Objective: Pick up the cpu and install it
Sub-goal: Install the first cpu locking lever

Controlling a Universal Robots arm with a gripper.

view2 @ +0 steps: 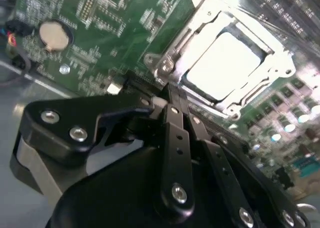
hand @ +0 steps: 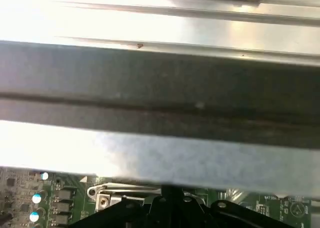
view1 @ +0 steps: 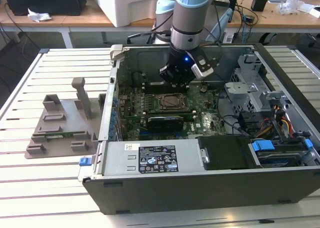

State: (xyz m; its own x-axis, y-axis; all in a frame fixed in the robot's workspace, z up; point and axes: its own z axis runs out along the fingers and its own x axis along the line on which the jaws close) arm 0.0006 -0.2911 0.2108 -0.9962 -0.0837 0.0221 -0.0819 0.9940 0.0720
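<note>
White slatted bench (view1: 55,188) is carrying a fixture plate and a computer case in the exterior view: at that view's left a grey fixture plate (view1: 62,125) with upright posts is sitting on the slats, and just beside it the open computer case (view1: 210,188) is lying on its side, with a labelled silver box (view1: 150,158) along its near edge. Moving toward the exterior view's right, the green motherboard (view1: 150,108) is filling the case floor, and the arm (view1: 192,18) is reaching down from above so that the gripper (view1: 176,80) is hanging just above the socket (view1: 167,102) near the board's middle. The second wrist view is showing what the exterior view is not: the cpu (view2: 225,63) is lying flat inside the socket's metal frame, its shiny silver top facing up and glaring white; it is square, so no long axis can be told, and its edges are running diagonally across that view. The black fingers (view2: 175,123) are pressed together in that view, clenched on nothing, their tips just short of the socket frame and apart from the chip. In the first wrist view the case wall (hand: 160,98) is looming as a dark band.
</note>
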